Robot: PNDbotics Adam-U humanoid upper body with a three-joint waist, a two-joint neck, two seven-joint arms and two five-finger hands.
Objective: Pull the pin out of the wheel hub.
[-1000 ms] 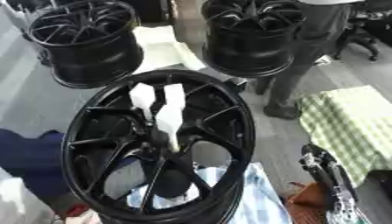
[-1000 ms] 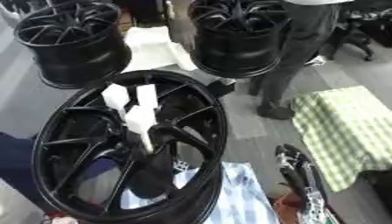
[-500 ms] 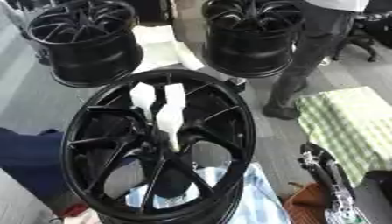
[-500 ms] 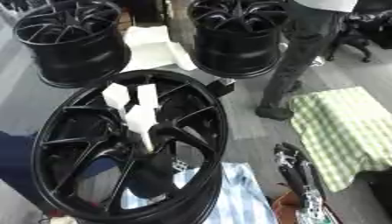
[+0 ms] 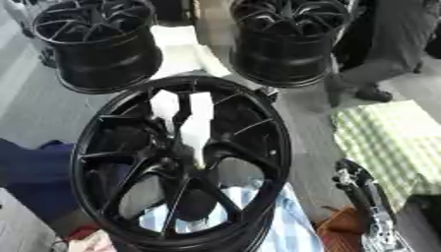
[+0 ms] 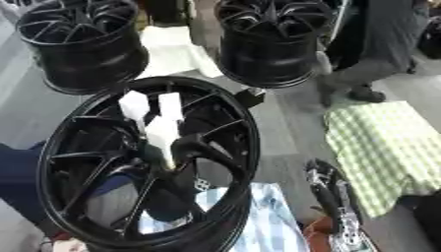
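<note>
Fingers of the right hand (image 5: 366,197) show too unclearly to tell their state; it hangs beside the wheel (image 5: 181,162), apart. No pin is discernible at the hub (image 5: 176,170).

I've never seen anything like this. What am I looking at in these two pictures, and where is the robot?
Both pictures come from the two eyes of a camera in a humanoid robot's head, looking down, so they show nearly the same thing. The big black ring in front is a car wheel, tilted up, with spokes meeting at its hub. White shapes show in front of the spokes; I cannot tell what they are, and I cannot make out a pin. Two more wheels stand behind it. A checked cloth lies to the right, a striped one under the wheel. The black and silver part at the lower right is the robot's right hand; whether its fingers are curled I cannot tell. It holds nothing visible. The left hand is out of view.
</note>
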